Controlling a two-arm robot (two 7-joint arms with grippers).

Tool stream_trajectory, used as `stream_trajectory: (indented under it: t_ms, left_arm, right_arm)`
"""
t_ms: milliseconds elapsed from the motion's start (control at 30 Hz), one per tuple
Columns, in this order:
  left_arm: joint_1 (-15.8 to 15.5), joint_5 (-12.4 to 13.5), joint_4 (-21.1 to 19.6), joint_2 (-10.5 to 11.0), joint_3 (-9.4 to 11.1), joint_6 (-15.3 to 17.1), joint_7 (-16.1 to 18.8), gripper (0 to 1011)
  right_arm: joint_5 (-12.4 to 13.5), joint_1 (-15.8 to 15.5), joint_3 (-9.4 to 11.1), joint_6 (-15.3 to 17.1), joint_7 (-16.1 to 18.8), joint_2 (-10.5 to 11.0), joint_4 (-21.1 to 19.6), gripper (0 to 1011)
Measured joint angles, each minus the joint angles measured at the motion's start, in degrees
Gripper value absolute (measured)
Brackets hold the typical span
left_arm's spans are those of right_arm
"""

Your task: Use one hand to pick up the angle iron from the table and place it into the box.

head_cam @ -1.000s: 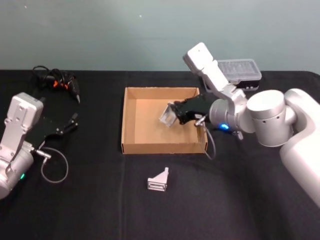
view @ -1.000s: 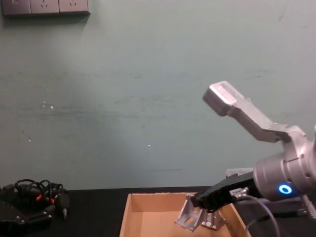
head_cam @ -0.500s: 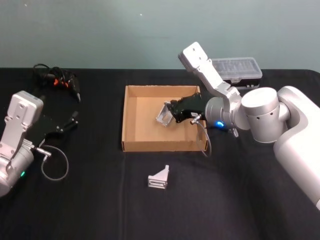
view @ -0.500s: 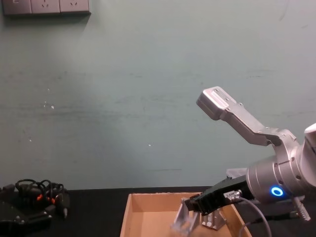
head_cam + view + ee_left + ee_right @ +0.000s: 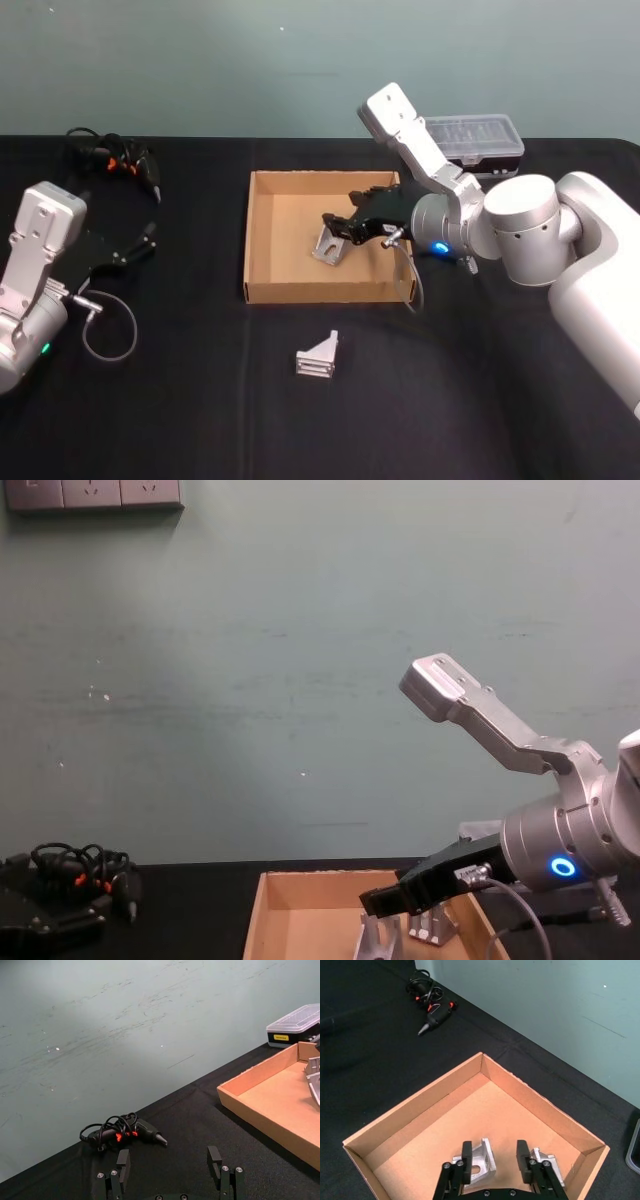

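The tan cardboard box (image 5: 262, 290) sits mid-table. My right gripper (image 5: 337, 224) hovers over its floor, open, fingers (image 5: 466, 1159) spread. One silvery angle iron (image 5: 328, 248) lies on the box floor just below the fingertips, free of them; it shows again in the right wrist view (image 5: 481, 1162) and the chest view (image 5: 374, 943). A second angle iron (image 5: 546, 1162) rests toward the box's far right corner. Another angle iron (image 5: 318, 357) lies on the black table (image 5: 200, 400) in front of the box. My left gripper (image 5: 169, 1162) is parked open at the table's left.
A black plastic case with a clear lid (image 5: 478, 140) stands behind the box at the right. A black tool with orange marks and a coiled cable (image 5: 118, 165) lies at the far left. A loose cable loop (image 5: 108, 335) hangs by the left arm.
My right gripper dipped toward the box floor and opened. The angle iron it was carrying left the fingers and now lies on the cardboard. The left arm stayed still.
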Motion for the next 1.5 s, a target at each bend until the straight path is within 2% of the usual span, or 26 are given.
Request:
stream_trajectory:
  t_ms: [167, 267, 367, 533, 767, 867, 900, 1100, 1133, 1200, 1300, 1433, 1500]
  left_arm:
    - [0.00, 0.00, 0.00, 0.00, 0.00, 0.00, 0.00, 1011]
    - [0.00, 0.00, 0.00, 0.00, 0.00, 0.00, 0.00, 1011]
    - [0.00, 0.00, 0.00, 0.00, 0.00, 0.00, 0.00, 1011]
    - [0.00, 0.00, 0.00, 0.00, 0.00, 0.00, 0.01, 1011]
    - [0.00, 0.00, 0.00, 0.00, 0.00, 0.00, 0.00, 1011]
    - [0.00, 0.00, 0.00, 0.00, 0.00, 0.00, 0.00, 1011]
    - [0.00, 0.00, 0.00, 0.00, 0.00, 0.00, 0.00, 1011]
    - [0.00, 0.00, 0.00, 0.00, 0.00, 0.00, 0.00, 1011]
    - [0.00, 0.00, 0.00, 0.00, 0.00, 0.00, 0.00, 1011]
    - [0.00, 0.00, 0.00, 0.00, 0.00, 0.00, 0.00, 1011]
    - [0.00, 0.00, 0.00, 0.00, 0.00, 0.00, 0.00, 1011]
    - [0.00, 0.00, 0.00, 0.00, 0.00, 0.00, 0.00, 1011]
    - [0.00, 0.00, 0.00, 0.00, 0.00, 0.00, 0.00, 1011]
  right_arm:
    - [0.02, -0.02, 0.00, 0.03, -0.02, 0.02, -0.04, 712]
    - [0.02, -0.03, 0.00, 0.04, -0.03, 0.04, -0.06, 768]
    - [0.03, -0.05, 0.00, 0.04, -0.04, 0.04, -0.08, 898]
    - [0.04, -0.25, 0.07, 0.04, 0.00, 0.17, -0.45, 1000]
    - [0.05, -3.56, 1.37, 0.85, 1.21, 2.36, -7.09, 1002]
    - [0.05, -5.91, 1.90, 1.97, 1.60, 3.96, -12.28, 1002]
    - [0.05, -5.91, 1.90, 1.97, 1.60, 3.96, -12.28, 1002]
    - [0.73, -11.28, 3.30, 4.97, 1.56, 6.96, -22.01, 1002]
    - [0.73, -11.28, 3.30, 4.97, 1.56, 6.96, -22.01, 1002]
    - [0.87, -14.10, 3.69, 6.28, 1.08, 8.22, -26.12, 1002]
    - [0.89, -16.54, 3.99, 7.22, 0.43, 9.20, -29.25, 1002]
    - [1.00, -21.29, 4.93, 8.27, -0.73, 10.59, -34.41, 1002]
    - [0.99, -22.49, 5.08, 8.39, -1.01, 10.82, -35.45, 1002]
